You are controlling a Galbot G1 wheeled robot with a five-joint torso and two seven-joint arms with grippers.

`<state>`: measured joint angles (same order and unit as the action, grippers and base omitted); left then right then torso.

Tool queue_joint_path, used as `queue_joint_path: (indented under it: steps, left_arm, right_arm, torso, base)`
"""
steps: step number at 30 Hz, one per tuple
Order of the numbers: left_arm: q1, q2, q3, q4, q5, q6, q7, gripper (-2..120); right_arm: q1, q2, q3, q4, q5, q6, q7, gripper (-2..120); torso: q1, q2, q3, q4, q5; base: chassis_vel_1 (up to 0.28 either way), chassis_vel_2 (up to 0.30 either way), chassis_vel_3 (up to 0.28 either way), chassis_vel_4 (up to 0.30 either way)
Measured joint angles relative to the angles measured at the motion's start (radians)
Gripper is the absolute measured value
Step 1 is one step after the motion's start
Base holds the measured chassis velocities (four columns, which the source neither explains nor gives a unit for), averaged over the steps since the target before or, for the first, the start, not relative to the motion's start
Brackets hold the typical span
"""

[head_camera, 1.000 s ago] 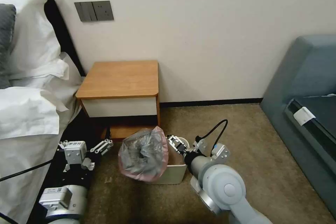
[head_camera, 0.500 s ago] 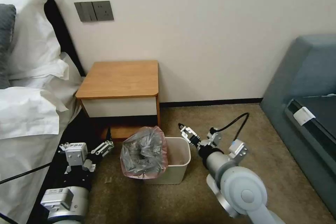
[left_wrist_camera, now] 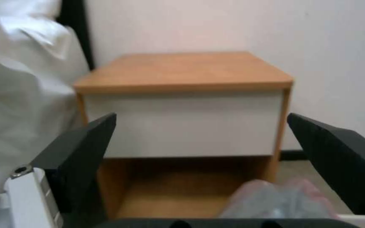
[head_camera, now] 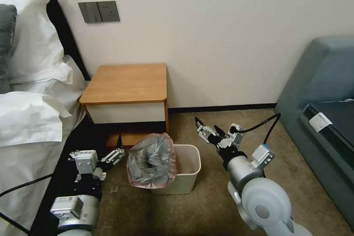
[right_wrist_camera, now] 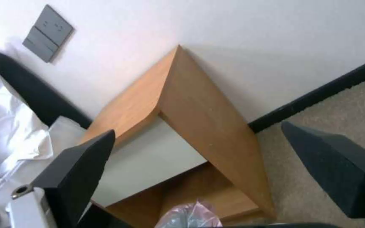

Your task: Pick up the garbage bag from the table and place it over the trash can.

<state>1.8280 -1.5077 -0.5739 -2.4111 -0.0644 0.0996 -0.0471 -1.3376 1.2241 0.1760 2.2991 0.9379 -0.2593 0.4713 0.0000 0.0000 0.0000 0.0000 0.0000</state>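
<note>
On carpet, just in front of table (head_camera: pixel 127 83), sits trash can (head_camera: pixel 186 171), cream, upright, close to the low shelf. Garbage bag (head_camera: pixel 151 160) bunched in a crumpled grey ball with pink edge, draped on the can's left rim only; right half of the opening bare, inner wall visible. Not resting on tabletop, which is bare wood. Left gripper (head_camera: pixel 118 148) low on the bed side, just beside the bag but apart from it, fingers spread wide, holding nothing; left wrist view confirms wide gap between the dark pads, with bag (left_wrist_camera: pixel 275 198) low and off toward one pad rather than centred. Right gripper (head_camera: pixel 208 129) above and to the right of the can, clear of rim and bag, jaws parted, empty; right wrist view shows pads (right_wrist_camera: pixel 74 177) well separated, a scrap of bag at frame edge, table side panel beyond. Judged state: bag only partly over the can, mouth not stretched around the rim, job unfinished. Risks: with nothing pinching it, film likely to slide off the left rim or slump to the floor, weight hanging mostly outside. Thin slippery plastic, so a pinch may catch one layer only and leave the mouth closed. Light can, so a sideways tug on one edge could tip or drag it toward the shelf. Left approach off-centre, possible miss or a nudge knocking the bag loose. Over-pull could tear film on the rim.
</note>
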Motion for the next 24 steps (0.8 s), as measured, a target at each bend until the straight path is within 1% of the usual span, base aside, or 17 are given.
queue_joint_path:
  steps: [3,5,8,9,13,14,17,18,22,24]
  left_arm:
    - [-0.015,0.018,0.04,0.034,-0.005,0.011,-0.011,100]
    - [-0.016,0.018,0.042,0.036,-0.005,0.011,-0.012,100]
    - [-0.052,0.033,0.079,0.092,-0.005,0.048,-0.035,100]
    - [-0.052,0.033,0.079,0.092,-0.005,0.048,-0.035,100]
    - [-0.094,0.055,0.109,0.144,-0.033,0.099,-0.057,100]
    - [-0.094,0.055,0.109,0.144,-0.033,0.099,-0.057,100]
    - [-0.133,0.071,0.123,0.185,-0.059,0.132,-0.085,98]
    - [-0.133,0.071,0.123,0.185,-0.059,0.132,-0.085,98]
    - [-0.171,0.085,0.139,0.229,-0.085,0.164,-0.102,88]
    - [-0.177,0.086,0.146,0.239,-0.092,0.176,-0.111,88]
  right_arm:
    - [-0.003,0.005,-0.001,-0.008,-0.008,0.002,0.004,100]
    - [-0.003,0.006,0.0,-0.008,-0.008,0.002,0.004,100]
    - [-0.005,0.007,0.006,-0.018,-0.012,0.005,0.009,100]
    - [-0.005,0.007,0.006,-0.018,-0.012,0.005,0.009,100]
    - [-0.009,0.01,0.015,-0.03,-0.018,0.008,0.013,100]
    - [-0.009,0.01,0.015,-0.03,-0.018,0.008,0.013,100]
    - [-0.015,0.017,0.021,-0.047,-0.032,0.012,0.015,100]
    - [-0.015,0.017,0.021,-0.047,-0.032,0.012,0.015,100]
    - [-0.017,0.029,0.023,-0.068,-0.047,0.018,0.017,100]
    - [-0.017,0.033,0.023,-0.073,-0.051,0.02,0.018,100]
  torso:
    - [0.0,0.0,0.0,0.0,0.0]
    - [0.0,0.0,0.0,-0.0001,0.0]
    - [0.0,0.0,0.0,-0.0001,0.0]
    - [0.0,0.0,0.0,-0.0001,0.0]
    - [0.0,0.0,0.0,0.0,0.0]
    - [0.0,0.0,0.0,0.0,0.0]
    - [0.0,0.0,0.0,0.0,-0.0001]
    - [0.0,0.0,0.0,0.0,-0.0001]
    - [0.0,0.0,0.0,-0.0001,-0.0001]
    - [0.0,0.0,0.0,-0.0001,0.0]
  base:
    - [0.0,0.0,0.0,0.0]
    - [0.0,0.0,0.0,0.0]
    - [0.0,0.0,0.0,0.0]
    - [0.0,0.0,0.0,0.0]
    - [0.0,0.0,0.0,0.0]
    - [0.0,0.0,0.0,0.0]
    - [0.0,0.0,0.0,0.0]
    - [0.0,0.0,0.0,0.0]
    - [0.0,0.0,0.0,0.0]
    - [0.0,0.0,0.0,0.0]
